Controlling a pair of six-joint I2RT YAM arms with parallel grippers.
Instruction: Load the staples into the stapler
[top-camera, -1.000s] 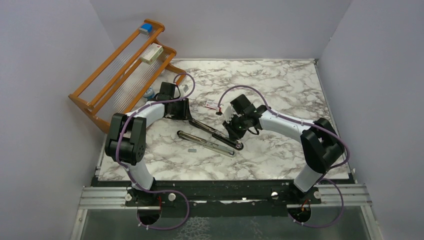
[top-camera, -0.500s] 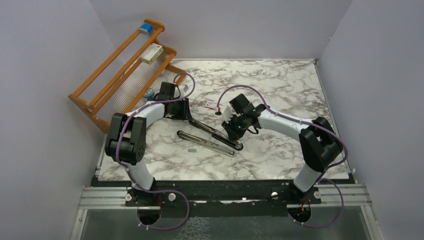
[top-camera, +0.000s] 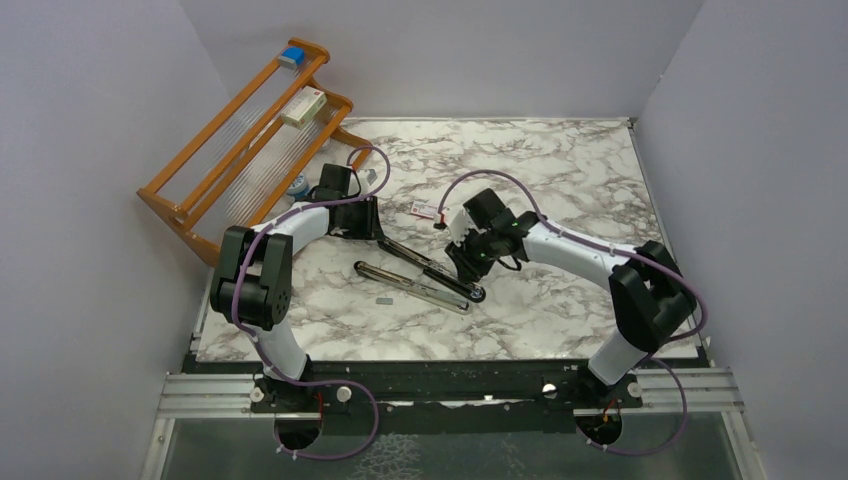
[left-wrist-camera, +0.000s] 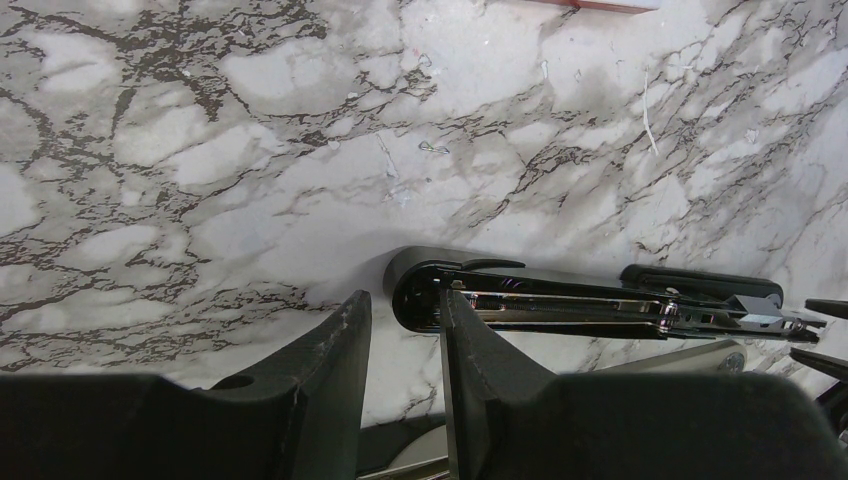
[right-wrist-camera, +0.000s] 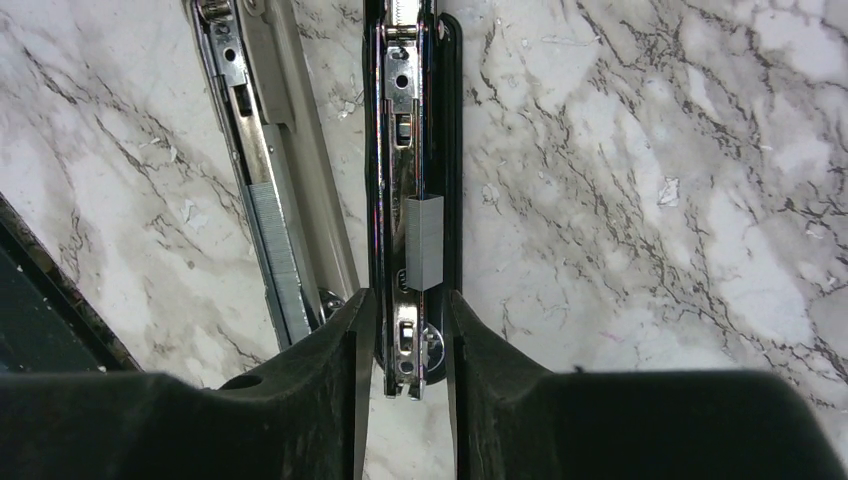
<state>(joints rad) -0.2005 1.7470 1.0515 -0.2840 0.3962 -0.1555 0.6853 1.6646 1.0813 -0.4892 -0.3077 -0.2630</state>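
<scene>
The black stapler (top-camera: 428, 264) lies open on the marble table (top-camera: 560, 170) with its silver rail (right-wrist-camera: 402, 130) facing up. A short grey strip of staples (right-wrist-camera: 424, 243) sits on the rail near its front end. My right gripper (top-camera: 462, 268) is open, and in the right wrist view (right-wrist-camera: 410, 300) its fingers straddle that front end. My left gripper (top-camera: 377, 232) is open at the stapler's rear end (left-wrist-camera: 420, 290), seen in the left wrist view (left-wrist-camera: 403, 300). Its right finger (left-wrist-camera: 470, 350) rests against that end and the black end shows between the fingers. A loose staple strip (top-camera: 384, 298) lies nearer the front.
A light grey-silver stapler-like tool (top-camera: 412, 288) lies beside the black stapler, with a staple strip (right-wrist-camera: 277, 250) in it. A small red-and-white packet (top-camera: 424, 210) lies behind the stapler. A wooden rack (top-camera: 200, 170) at the back left holds a white-and-red box (top-camera: 303, 108).
The right arm's elbow has swung a little right and towards the front. Its gripper stays over the stapler's front end. The left arm has not moved.
</scene>
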